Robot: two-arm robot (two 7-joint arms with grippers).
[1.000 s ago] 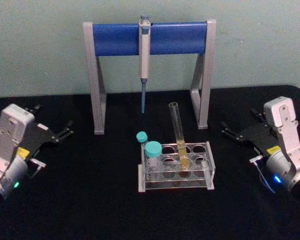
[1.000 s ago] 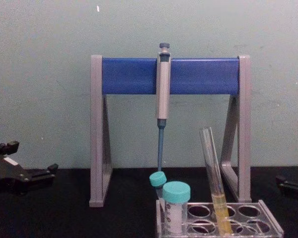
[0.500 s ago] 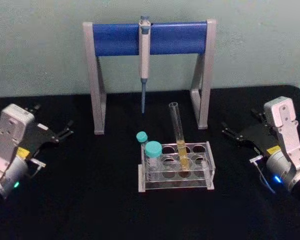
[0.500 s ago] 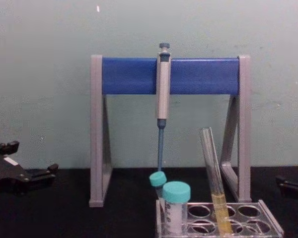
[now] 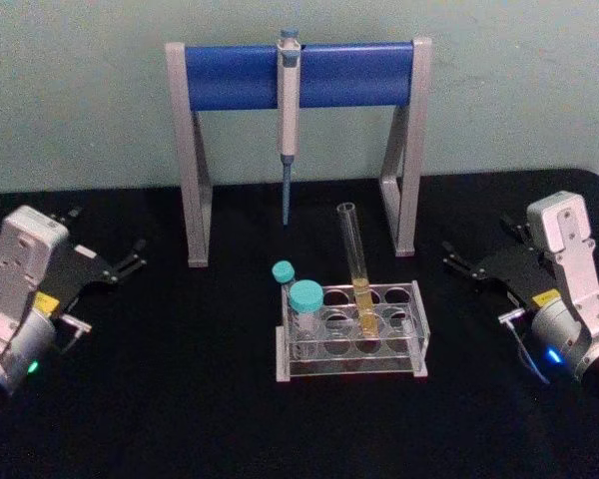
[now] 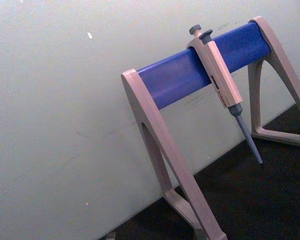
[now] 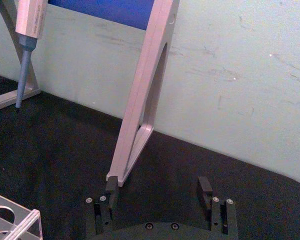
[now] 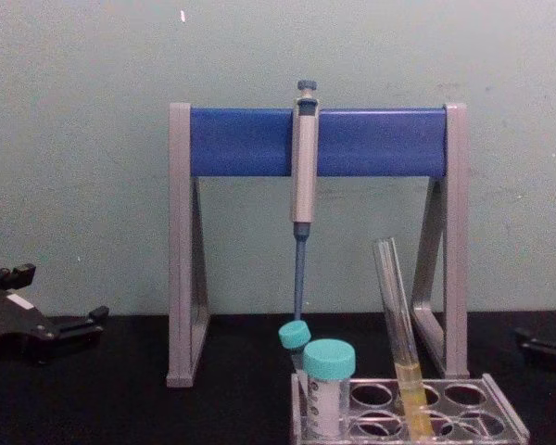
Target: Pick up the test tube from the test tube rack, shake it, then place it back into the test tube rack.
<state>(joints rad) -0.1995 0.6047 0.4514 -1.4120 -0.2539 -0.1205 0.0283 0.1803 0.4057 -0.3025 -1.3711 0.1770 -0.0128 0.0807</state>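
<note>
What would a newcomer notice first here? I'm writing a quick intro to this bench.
Likely the stand with its blue bar at the back, a pipette hanging from its middle. Next, the test tube with yellow liquid, leaning in the rack at table centre beside two teal-capped tubes. The left gripper and right gripper sit apart at either side, holding nothing.

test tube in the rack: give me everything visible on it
The test tube is a long, slim, clear glass tube with no cap, its mouth open at the top. Yellow liquid fills its lower part. It stands in a back-row hole of the clear plastic test tube rack, right of centre, leaning slightly with its top toward the robot's left. Only the rack touches it; no pincer is near. The teal-capped tubes sit apart at the rack's left end.
</note>
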